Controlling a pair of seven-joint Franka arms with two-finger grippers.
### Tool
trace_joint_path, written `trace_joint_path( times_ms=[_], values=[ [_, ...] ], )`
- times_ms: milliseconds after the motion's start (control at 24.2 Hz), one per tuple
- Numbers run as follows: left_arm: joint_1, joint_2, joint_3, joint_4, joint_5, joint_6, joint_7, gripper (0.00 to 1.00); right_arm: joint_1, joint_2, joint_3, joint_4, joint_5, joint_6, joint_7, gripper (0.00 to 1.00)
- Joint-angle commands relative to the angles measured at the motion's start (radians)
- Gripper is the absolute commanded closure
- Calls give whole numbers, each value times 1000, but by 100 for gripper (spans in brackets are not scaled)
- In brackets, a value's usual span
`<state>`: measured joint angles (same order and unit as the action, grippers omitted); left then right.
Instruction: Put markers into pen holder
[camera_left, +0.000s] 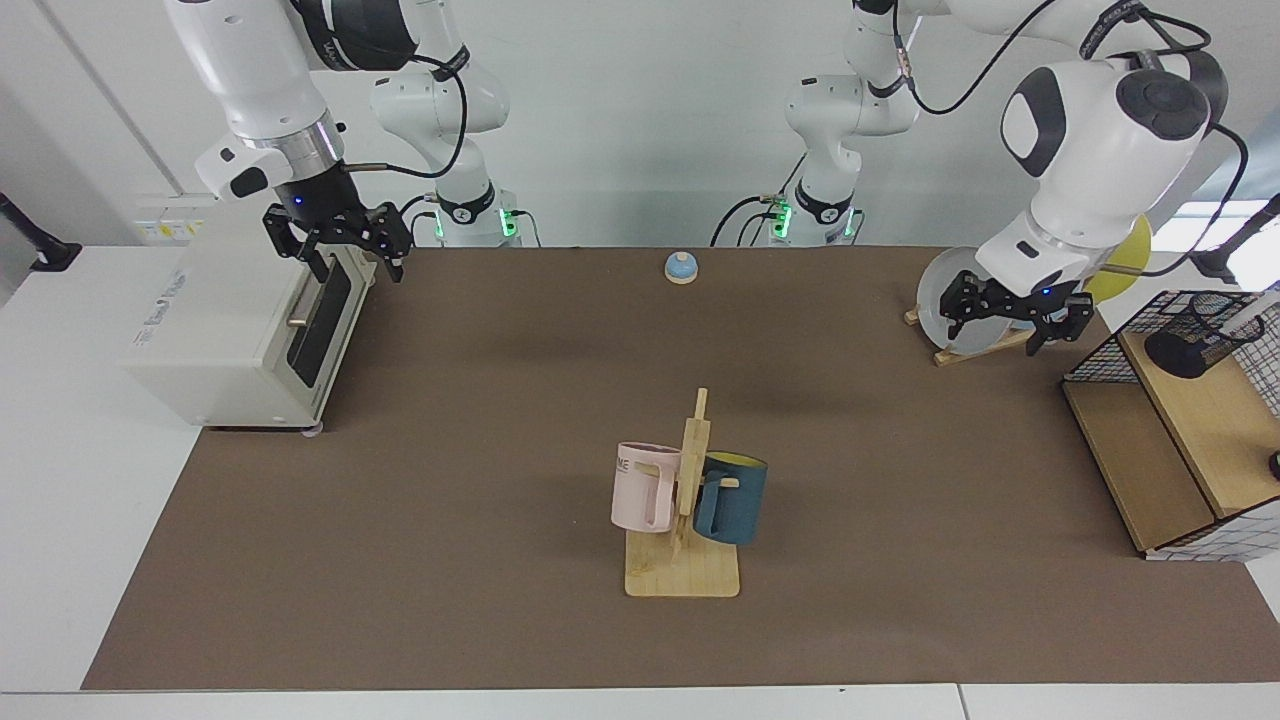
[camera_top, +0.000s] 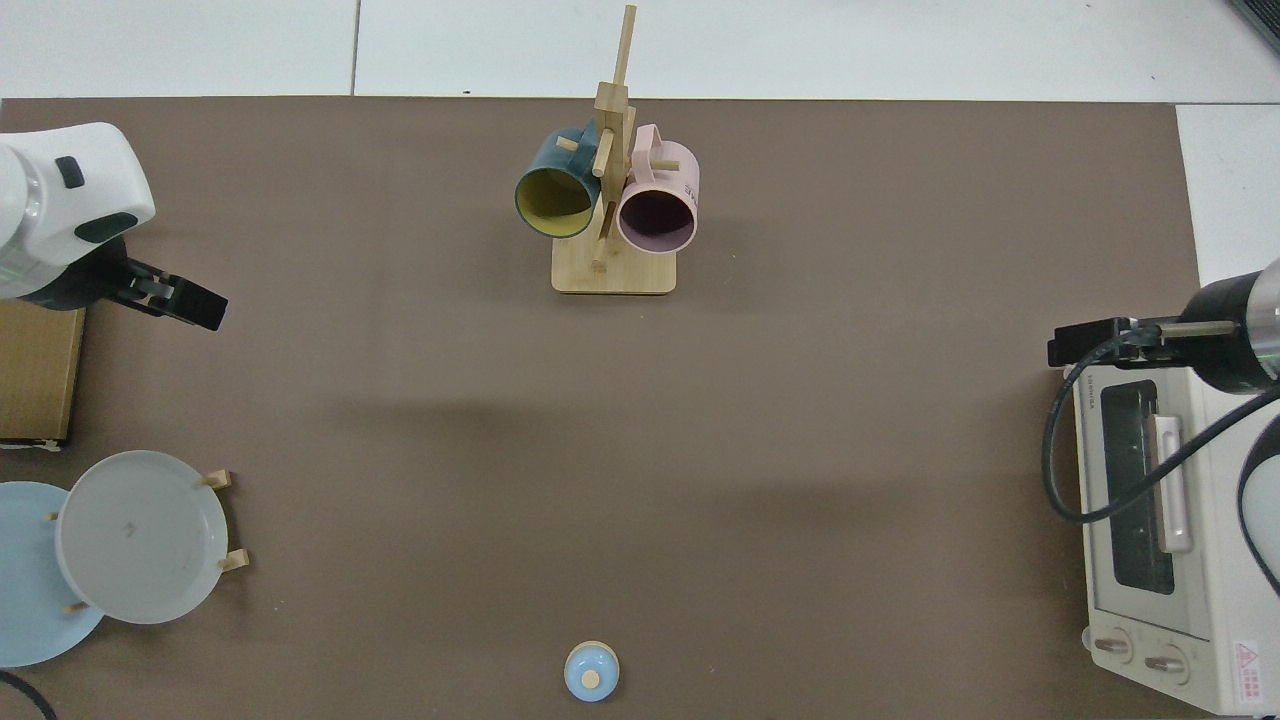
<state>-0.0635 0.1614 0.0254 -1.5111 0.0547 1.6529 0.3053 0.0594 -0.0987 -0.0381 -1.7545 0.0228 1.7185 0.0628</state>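
Observation:
The pen holder (camera_left: 1192, 335), a small black wire-mesh cup, stands on the wooden shelf (camera_left: 1200, 430) at the facing view's right edge; it lies outside the top view. No markers show in either view. My left gripper (camera_left: 1013, 314) hangs open and empty in front of the plate rack, to the left of the shelf and apart from the pen holder. In the top view the left gripper (camera_top: 188, 305) sits at the left edge. My right gripper (camera_left: 335, 245) waits open above the toaster oven's door, seen in the top view as the right gripper (camera_top: 1088, 345).
A wooden mug tree (camera_left: 682, 575) holds a pink mug (camera_left: 640, 488) and a dark-blue mug (camera_left: 735, 500) mid-table. A grey plate (camera_top: 140, 535) leans in a rack beside a light-blue plate. A small blue bell (camera_left: 681, 266) sits at the far edge. The toaster oven (camera_left: 220, 330) stands at left.

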Motion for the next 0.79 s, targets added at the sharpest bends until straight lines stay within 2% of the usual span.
trace_joint_path(
  times_ms=[0,745],
  values=[
    [-1,-79,-2,-8,-22,-64,-103,0,-12,-9,9,4,6,-17,15,0],
    [-2,-82,-15,-26,-50,-38,-97,0,-12,-9,9,4,6,-17,15,0]
  ],
)
